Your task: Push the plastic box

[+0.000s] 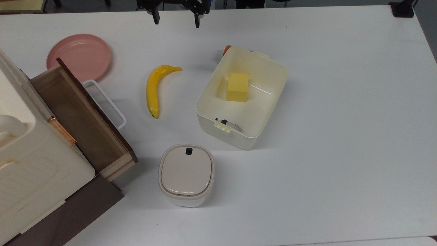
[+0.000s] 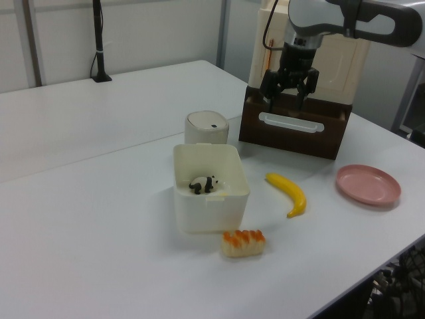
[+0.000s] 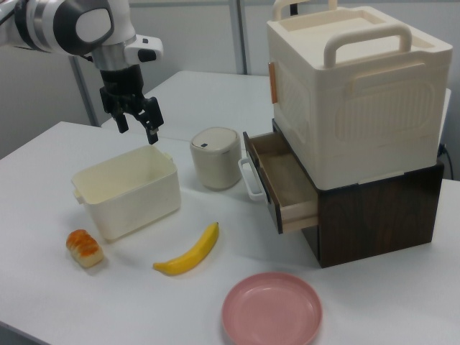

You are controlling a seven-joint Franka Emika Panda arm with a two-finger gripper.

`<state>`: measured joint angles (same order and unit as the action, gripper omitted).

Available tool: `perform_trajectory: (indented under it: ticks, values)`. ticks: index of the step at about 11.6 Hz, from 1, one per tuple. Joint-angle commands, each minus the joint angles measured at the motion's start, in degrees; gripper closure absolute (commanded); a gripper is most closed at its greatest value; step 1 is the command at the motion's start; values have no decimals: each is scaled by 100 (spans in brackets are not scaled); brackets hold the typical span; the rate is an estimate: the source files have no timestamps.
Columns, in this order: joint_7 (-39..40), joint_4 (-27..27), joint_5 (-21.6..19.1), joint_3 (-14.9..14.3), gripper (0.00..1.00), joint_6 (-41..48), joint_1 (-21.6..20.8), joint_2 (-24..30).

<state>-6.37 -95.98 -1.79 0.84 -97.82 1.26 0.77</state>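
Note:
The plastic box (image 1: 235, 138) is a cream-white open tub standing near the table's middle, also seen in the left view (image 2: 209, 212) and the right view (image 3: 136, 205). Inside it lie a yellow block (image 1: 238, 87) and a small panda figure (image 2: 202, 184). My gripper (image 1: 176, 19) hangs open at the top view's upper edge, up and to the left of the box and apart from it. It holds nothing. In the left view the gripper (image 2: 285, 100) hovers high in front of the cabinet. In the right view the gripper (image 3: 136, 129) sits above the box's far end.
A banana (image 1: 153, 87) lies left of the box in the top view, with a pink plate (image 1: 79, 56) beyond it. A beige-lidded container (image 1: 186, 174) stands below. The cream cabinet (image 3: 352, 86) has its drawer (image 1: 78, 119) open. A salmon sushi toy (image 2: 243, 242) lies by the box.

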Motion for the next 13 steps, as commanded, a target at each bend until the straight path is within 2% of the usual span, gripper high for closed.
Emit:
perform_trajectory:
  ticks: [1,5,7,10,13]
  values:
    - [696,17,-33,-32,0,149,-38,72]
    - [2399,-18,64,-41,0,176,-29,63]
    - [3646,-123,152,-41,0,184,-20,63]
    - [5360,-281,511,-41,0,185,-20,28]
    - [6146,-517,644,-32,0,97,-55,-25]
